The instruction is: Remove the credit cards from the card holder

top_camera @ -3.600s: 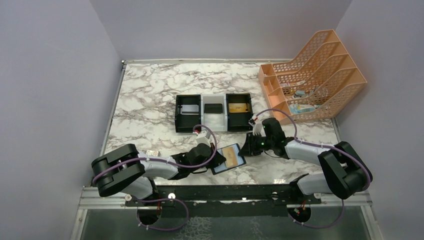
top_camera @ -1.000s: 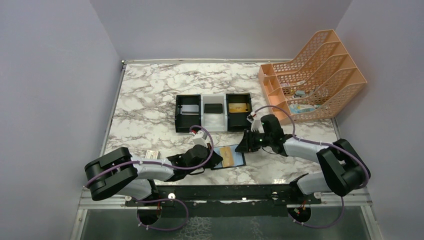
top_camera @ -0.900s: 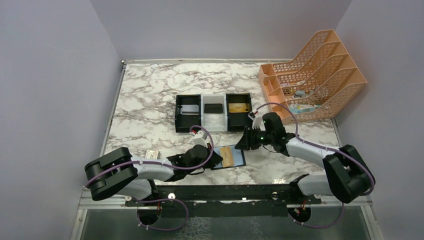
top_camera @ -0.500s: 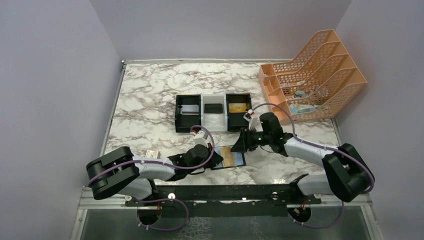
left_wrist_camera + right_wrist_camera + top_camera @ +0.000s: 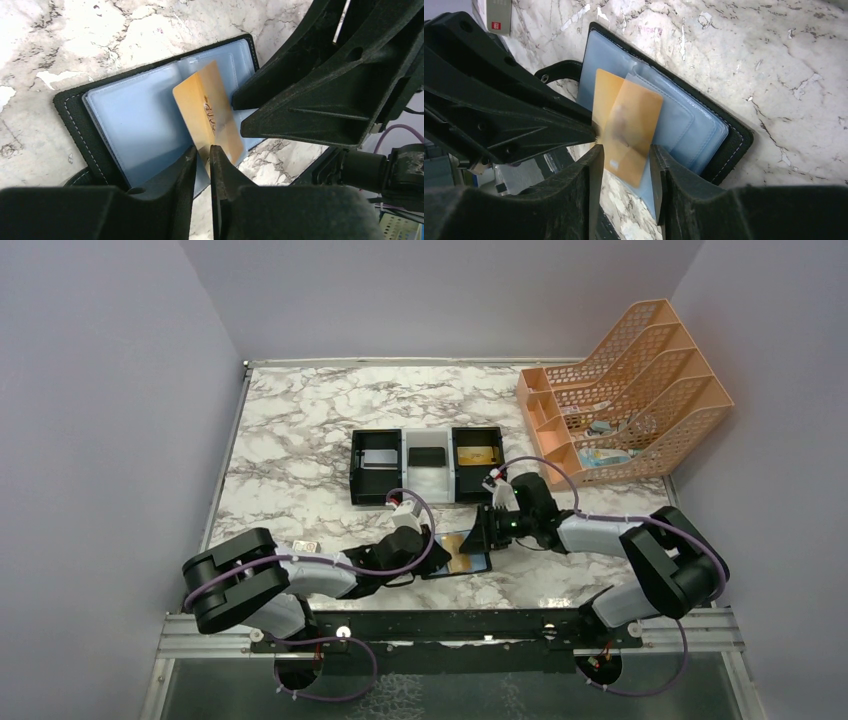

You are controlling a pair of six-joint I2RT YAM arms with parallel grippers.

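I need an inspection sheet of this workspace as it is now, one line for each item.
Surface: white-grey veined marble tabletop, no spill seen.
Job's things: flat black bifold card holder lies open; gold-tan plastic card stands tilted over its bluish pockets.
Clutter: black-white-black three-compartment tray; orange mesh file rack; small white box with red mark.
Grippers: left gripper slightly open at the edge of the gold-tan card; right gripper open astride it.
Cables: thin purple cables loop along both arms.
Surroundings: plain lilac walls; nothing else seen.
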